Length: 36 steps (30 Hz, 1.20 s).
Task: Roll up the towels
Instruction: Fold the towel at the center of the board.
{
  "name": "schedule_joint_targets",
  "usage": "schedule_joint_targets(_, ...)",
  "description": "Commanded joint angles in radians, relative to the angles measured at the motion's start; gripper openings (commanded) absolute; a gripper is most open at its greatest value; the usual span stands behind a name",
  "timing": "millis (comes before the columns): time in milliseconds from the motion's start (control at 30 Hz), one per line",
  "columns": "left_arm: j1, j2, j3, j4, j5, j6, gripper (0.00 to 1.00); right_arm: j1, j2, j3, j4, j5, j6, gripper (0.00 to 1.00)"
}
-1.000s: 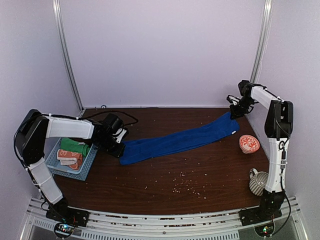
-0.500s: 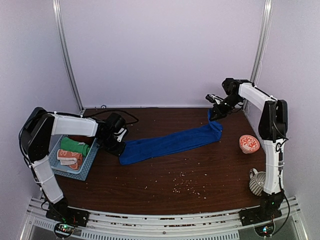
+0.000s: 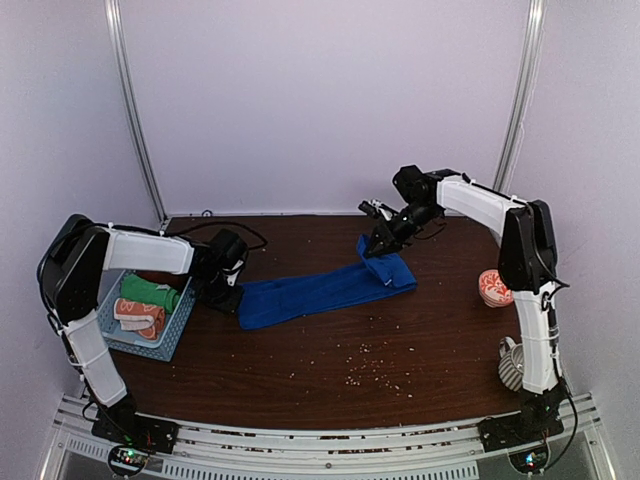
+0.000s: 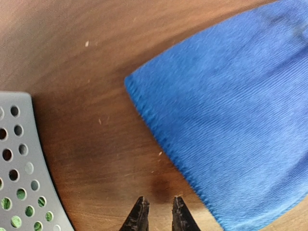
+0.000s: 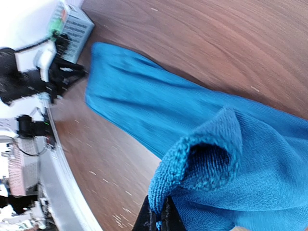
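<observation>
A long royal blue towel (image 3: 310, 292) lies slantwise across the brown table. My right gripper (image 3: 377, 247) is shut on its right end, lifted and folded back over the towel's length; in the right wrist view the pinched corner (image 5: 202, 159) curls above the gripper (image 5: 158, 216). My left gripper (image 3: 222, 297) hovers just off the towel's left end (image 4: 231, 110), its jaws (image 4: 159, 207) a narrow gap apart with only bare wood between them. Rolled green (image 3: 150, 293) and orange-and-white (image 3: 138, 312) towels sit in the basket.
A light blue perforated basket (image 3: 176, 330) stands at the left edge, its rim (image 4: 19, 159) close to my left gripper. An orange patterned bowl (image 3: 497, 288) and a striped mug (image 3: 516, 365) stand at the right. Crumbs (image 3: 365, 372) dot the front of the table.
My right gripper has carried the blue towel's right end leftward, folding it over itself. The left gripper has shifted slightly left, off the towel's other end.
</observation>
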Motion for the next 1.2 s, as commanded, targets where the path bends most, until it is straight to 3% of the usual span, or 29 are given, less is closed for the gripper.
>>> schedule_joint_targets(0, 0.009, 0.005, -0.024, 0.011, 0.007, -0.03, 0.18, 0.061, 0.041, -0.009, 0.215, -0.104, 0.224, 0.0)
schedule_joint_targets(200, 0.008, 0.019, -0.03, 0.034, 0.024, -0.043, 0.18, 0.145, 0.112, 0.016, 0.407, -0.115, 0.429, 0.0)
schedule_joint_targets(400, 0.011, 0.01, -0.058, 0.069, 0.047, -0.068, 0.18, 0.218, 0.174, 0.09, 0.474, -0.106, 0.511, 0.0)
schedule_joint_targets(1167, 0.02, -0.021, -0.161, 0.198, 0.1, -0.132, 0.18, 0.372, 0.36, 0.13, 0.879, -0.136, 0.845, 0.0)
